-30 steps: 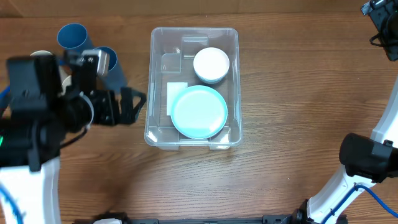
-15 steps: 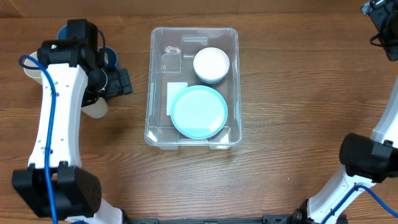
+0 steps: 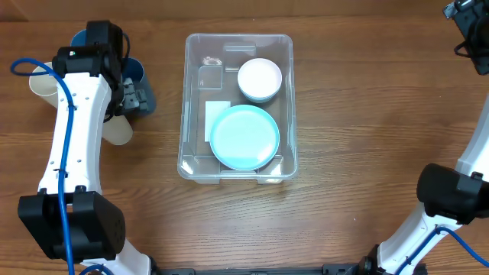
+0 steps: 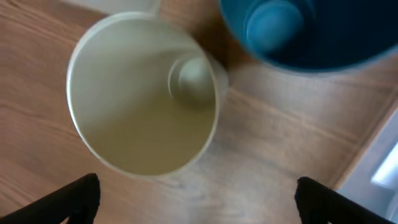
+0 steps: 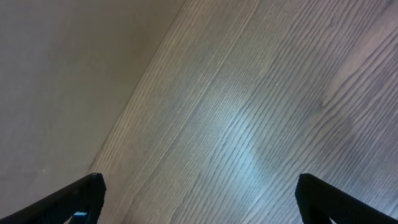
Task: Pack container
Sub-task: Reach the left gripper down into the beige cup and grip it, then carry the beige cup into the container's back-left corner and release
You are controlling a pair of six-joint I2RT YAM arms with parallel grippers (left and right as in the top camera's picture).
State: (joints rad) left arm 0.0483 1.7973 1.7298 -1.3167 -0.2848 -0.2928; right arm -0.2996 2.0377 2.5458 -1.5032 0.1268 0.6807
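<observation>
The clear container (image 3: pixel 186 107) sits in the middle of the bench (image 3: pixel 351 153), its long sides running near to far. Inside it a teal plate (image 3: pixel 244 137) lies at the near end and a white bowl (image 3: pixel 260 79) rests in the far right corner. A white label (image 3: pixel 215 114) on the bottom shows just left of the plate, partly under it.

The left arm (image 3: pixel 72 145) reaches along the left side of the bench, and the left gripper (image 3: pixel 131 98) hangs among the cups there, well left of the container. Its jaws stand wide apart with nothing between them. In the left wrist view a cream cup (image 4: pixel 143 93) opens straight toward the camera (its bottom shows down inside), with a blue cup (image 4: pixel 298 31) just beside it on the far right. From overhead a second blue cup (image 3: pixel 85 40) and a second cream cup (image 3: pixel 42 76) sit farther left, partly hidden by the arm.

The right gripper (image 5: pixel 199 208) is spread open too, empty, over bare bench at the far right corner.
</observation>
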